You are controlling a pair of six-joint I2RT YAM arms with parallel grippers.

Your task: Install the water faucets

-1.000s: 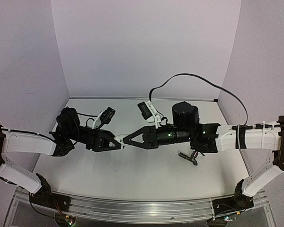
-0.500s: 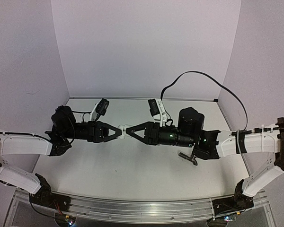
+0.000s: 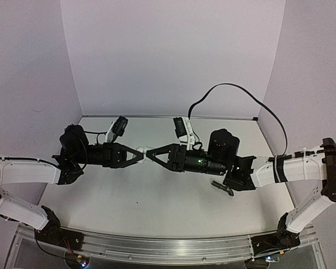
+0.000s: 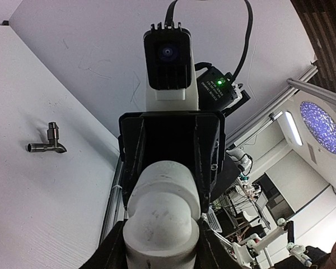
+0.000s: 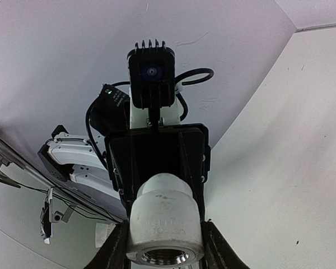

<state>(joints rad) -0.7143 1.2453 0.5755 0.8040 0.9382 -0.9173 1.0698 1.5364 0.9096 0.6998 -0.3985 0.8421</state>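
A white elbow pipe fitting [image 3: 143, 151] hangs above the table between both grippers. My left gripper [image 3: 138, 153] is shut on one end of it [image 4: 163, 216]. My right gripper [image 3: 148, 152] is shut on the other end [image 5: 165, 216], whose threaded opening faces the right wrist camera. The two grippers meet tip to tip. The dark grey faucet [image 3: 222, 186] lies on the white table [image 3: 157, 196] under the right forearm, free of both grippers. It also shows in the left wrist view [image 4: 46, 143], lying on its side.
A black cable [image 3: 235, 92] loops up from the right arm toward the back right corner. White walls close the table at the back and both sides. An aluminium rail [image 3: 157, 246] runs along the near edge.
Both grippers, joined on the white fitting, have moved toward the back wall. The right forearm has shifted, so less of the faucet shows. The faucet has not moved.
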